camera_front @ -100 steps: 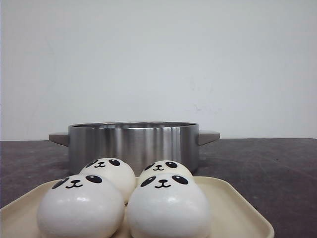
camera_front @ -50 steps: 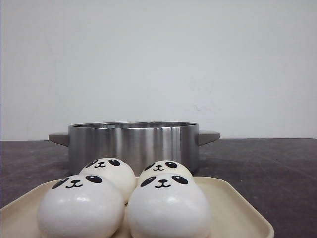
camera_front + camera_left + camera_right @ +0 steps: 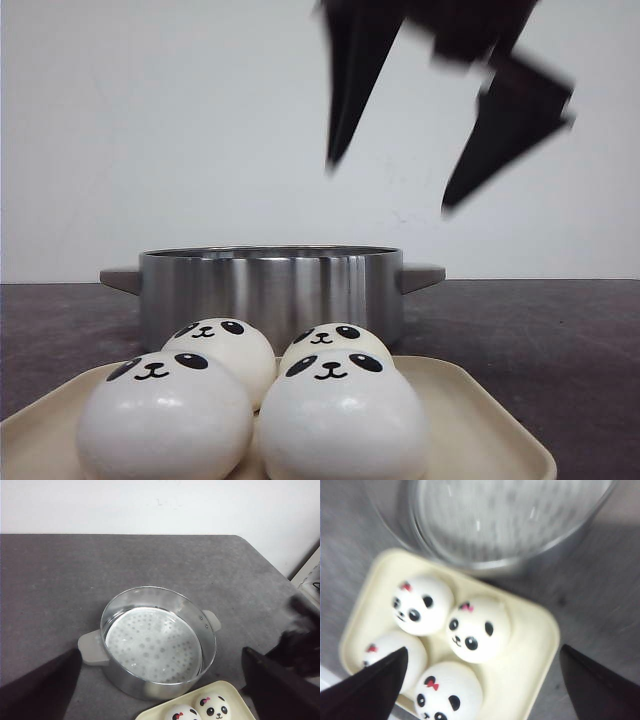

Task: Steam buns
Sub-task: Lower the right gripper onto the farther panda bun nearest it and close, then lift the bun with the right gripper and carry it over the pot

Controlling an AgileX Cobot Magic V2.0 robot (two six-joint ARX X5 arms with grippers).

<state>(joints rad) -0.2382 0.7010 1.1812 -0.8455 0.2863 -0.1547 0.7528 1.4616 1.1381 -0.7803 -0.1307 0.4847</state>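
Four buns (image 3: pixel 250 400) sit on cream tray (image 3: pixel 480 420), worktop, just in front of empty steamer pot (image 3: pixel 270 290). Right end effector (image 3: pixel 420 150) wide open, holding nothing, above buns; nearer arm. Left end effector (image 3: pixel 160 690) also spread, empty, over pot.

Right wrist view, blurred by motion. Four white buns (image 3: pixel 479 628) with black panda faces and small red bows lie clustered on a cream tray (image 3: pixel 535 670) with rounded corners, occupying the centre and lower left of the frame. A round metal steamer pot (image 3: pixel 510 525) with a perforated floor fills the upper part, just beside the tray's edge. The dark fingers (image 3: pixel 367 687) of the right gripper (image 3: pixel 480 690) appear at both lower corners, spread wide apart, over a grey tabletop (image 3: pixel 610 600).
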